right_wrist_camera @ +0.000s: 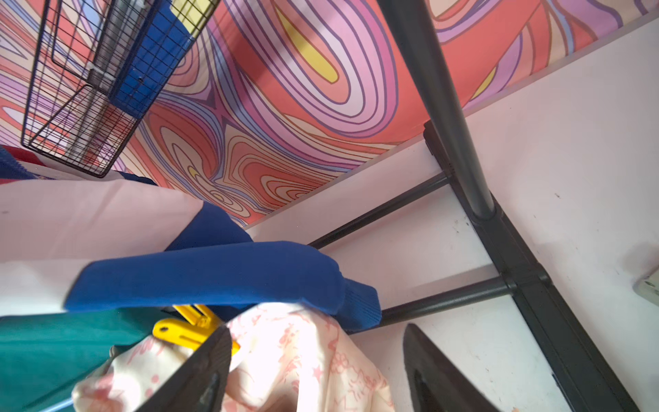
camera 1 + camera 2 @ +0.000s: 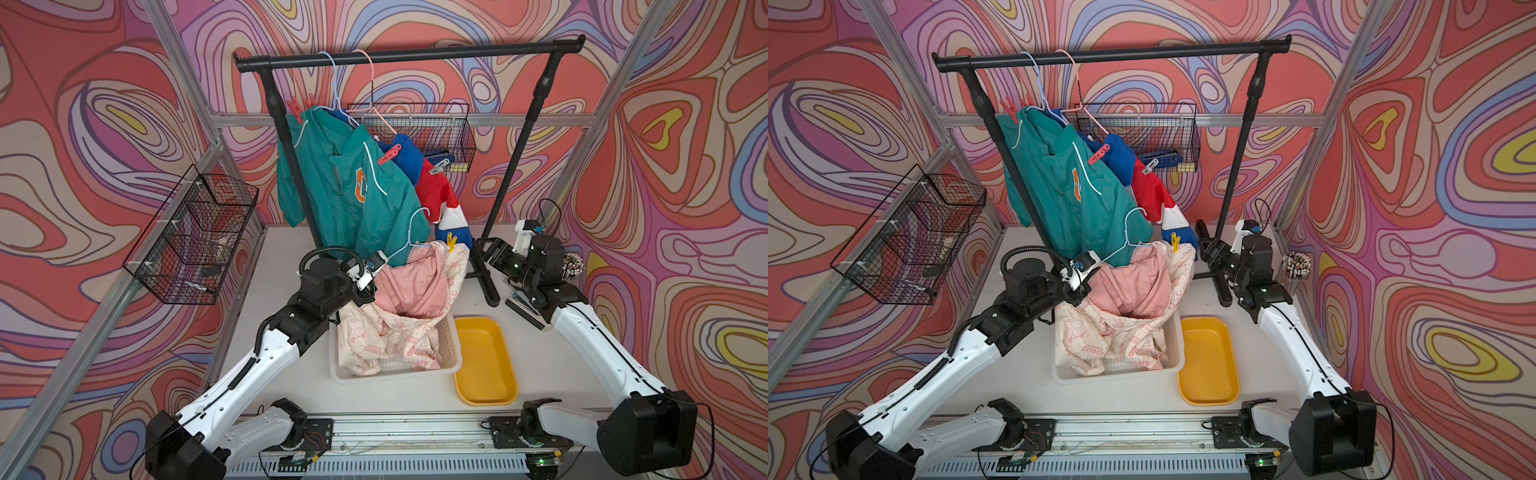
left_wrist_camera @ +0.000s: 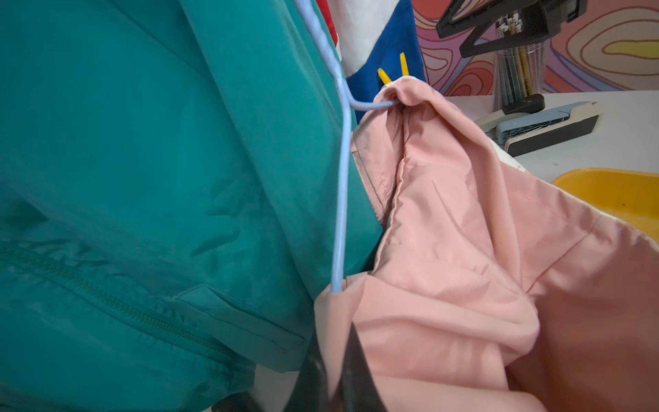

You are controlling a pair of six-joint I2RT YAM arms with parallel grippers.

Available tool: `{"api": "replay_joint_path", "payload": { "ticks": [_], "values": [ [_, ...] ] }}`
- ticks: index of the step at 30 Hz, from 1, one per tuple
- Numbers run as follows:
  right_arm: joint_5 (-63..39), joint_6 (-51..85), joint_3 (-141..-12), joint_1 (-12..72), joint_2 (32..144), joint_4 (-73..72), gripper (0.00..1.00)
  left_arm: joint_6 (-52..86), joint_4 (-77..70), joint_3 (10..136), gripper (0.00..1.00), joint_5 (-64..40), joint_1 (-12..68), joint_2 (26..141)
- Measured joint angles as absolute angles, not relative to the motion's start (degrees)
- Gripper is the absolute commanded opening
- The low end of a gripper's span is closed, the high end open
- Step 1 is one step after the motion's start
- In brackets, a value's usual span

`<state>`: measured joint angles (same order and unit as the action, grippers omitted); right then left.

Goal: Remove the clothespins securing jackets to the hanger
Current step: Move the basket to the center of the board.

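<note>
Right wrist view shows the right hand [image 1: 317, 331] with jaws wide apart, one finger just beside the yellow clothespin [image 1: 185, 328] clipped on the pink jacket [image 1: 292, 356]. The left hand [image 3: 335, 371] is closed on a fold of that jacket, which slumps into the white basket [image 2: 449, 345] on the bench [image 2: 536, 374]. A coral clothespin [image 2: 389, 154] is clipped at the shoulder of the teal jacket [image 2: 353, 195], which hangs from the rail [image 2: 407, 52].

In both top views: taken from high above the table's [image 2: 540, 365] front edge, tilted down toward the back wall, wide enough for the whole rack [image 2: 399, 49]. Left wrist: pressed close against teal jacket [image 3: 142, 178] and pink jacket [image 3: 463, 267]. Right wrist: well above the tabletop, angled upward along the rack's post toward the wire basket [image 1: 89, 89]. Shared by both wrist views: yellow clothespin [image 3: 404, 66]
</note>
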<state>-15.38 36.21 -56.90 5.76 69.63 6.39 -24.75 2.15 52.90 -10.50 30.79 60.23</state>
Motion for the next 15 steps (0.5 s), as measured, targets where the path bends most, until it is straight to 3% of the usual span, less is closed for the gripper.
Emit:
{"api": "replay_joint_path", "payload": {
  "ticks": [8, 15],
  "values": [
    [-17.50, 35.83, -55.09, 6.61, 69.89, 6.13, 0.72, -19.51, 11.90, 51.11, 0.00, -12.01, 31.07, 48.80],
    [-16.88, 33.76, -53.30, 13.91, 69.89, 8.32, 0.62, -15.75, 21.71, 50.87, 0.00, -12.78, 33.08, 44.69]
  ]
}}
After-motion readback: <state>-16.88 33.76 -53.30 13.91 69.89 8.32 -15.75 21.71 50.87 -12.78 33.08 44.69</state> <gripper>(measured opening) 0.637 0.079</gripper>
